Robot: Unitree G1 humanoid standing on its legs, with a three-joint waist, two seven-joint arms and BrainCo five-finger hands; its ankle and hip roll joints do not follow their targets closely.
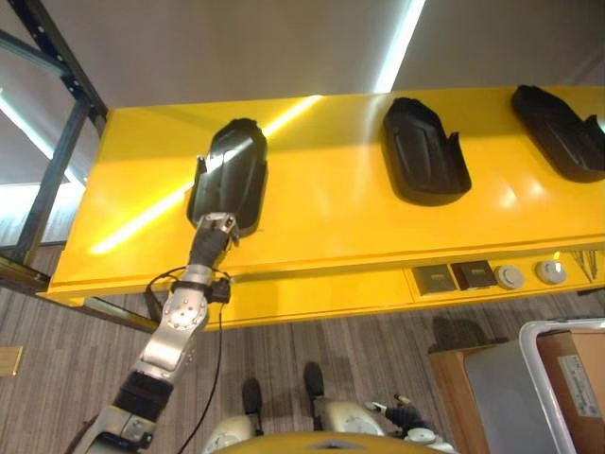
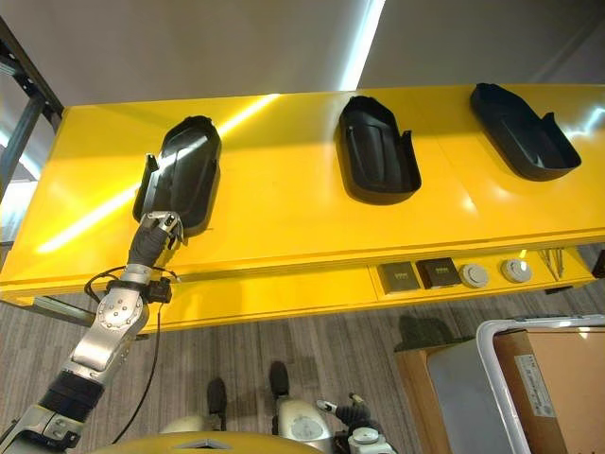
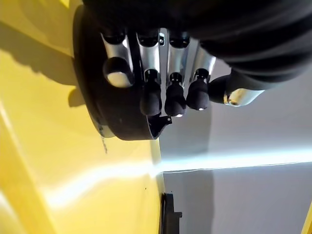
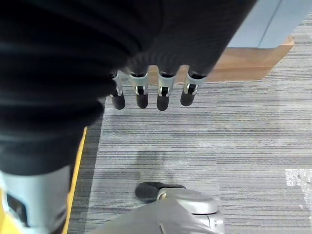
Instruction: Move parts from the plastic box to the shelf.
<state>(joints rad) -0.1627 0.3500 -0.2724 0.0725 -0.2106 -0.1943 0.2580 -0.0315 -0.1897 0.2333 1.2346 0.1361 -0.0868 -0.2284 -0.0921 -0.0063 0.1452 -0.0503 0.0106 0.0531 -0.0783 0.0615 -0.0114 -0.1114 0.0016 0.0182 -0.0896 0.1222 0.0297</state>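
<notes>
While the left hand (image 2: 163,227) sits at the near end of the black part (image 2: 181,172), its fingers (image 3: 152,95) are curled over that end's rim, thumb apart on the other side, so it looks clamped on the part rather than merely resting against it. From those fingers the part runs straight away, long axis pointing toward the back of the yellow shelf (image 2: 284,218), lying flat on the surface near the shelf's left end. That's the relation to watch: any release or pull-back has to go along that axis, toward the shelf's front edge. The right hand (image 4: 151,92) hangs low over the grey carpet, fingers relaxed and straight, holding nothing, and is much the nearer of the two to the robot's body. The part itself is a dark, matte moulded shell, elongated and rounded at the far end, with a raised rim and a small tab on one side. Two similar shells, the middle part (image 2: 378,151) and the right part (image 2: 523,130), lie further right. The plastic box (image 2: 529,388) stands on the floor, lower right.
</notes>
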